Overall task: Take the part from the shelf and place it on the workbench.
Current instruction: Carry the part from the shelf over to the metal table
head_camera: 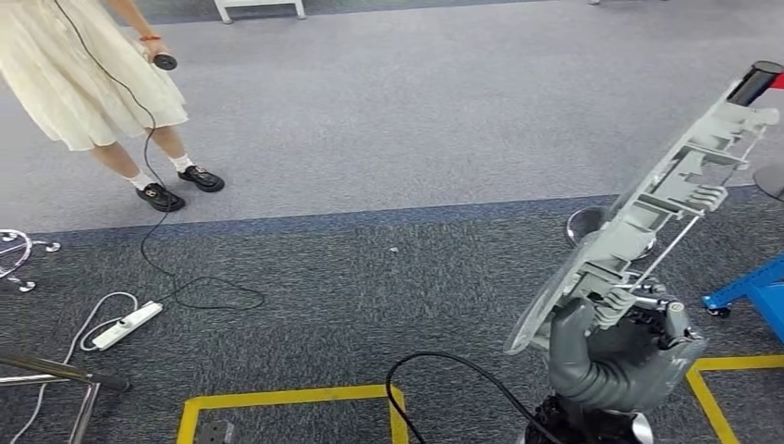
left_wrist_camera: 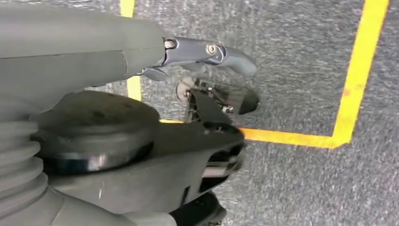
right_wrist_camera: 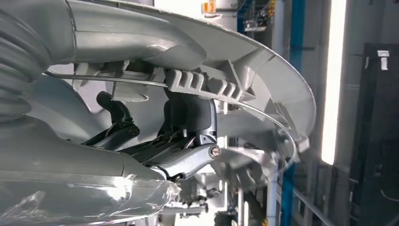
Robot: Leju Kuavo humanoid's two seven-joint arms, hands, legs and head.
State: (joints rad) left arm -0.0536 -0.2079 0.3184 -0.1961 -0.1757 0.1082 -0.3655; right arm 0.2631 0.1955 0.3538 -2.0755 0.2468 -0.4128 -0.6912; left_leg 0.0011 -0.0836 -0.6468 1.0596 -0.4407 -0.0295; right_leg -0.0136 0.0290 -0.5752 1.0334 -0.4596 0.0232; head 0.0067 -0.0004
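Carry step: right hand point(head_camera: 621, 356) fingers wrapped tight round the grey part point(head_camera: 661, 199), held up tilted over carpet. Left hand point(left_wrist_camera: 207, 70) hangs empty, fingers loosely apart. Next: find the workbench, set the part down.

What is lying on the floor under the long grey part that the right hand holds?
Under the grey part, gripped by the right hand, lie dark carpet and a round silver base, partly covered.
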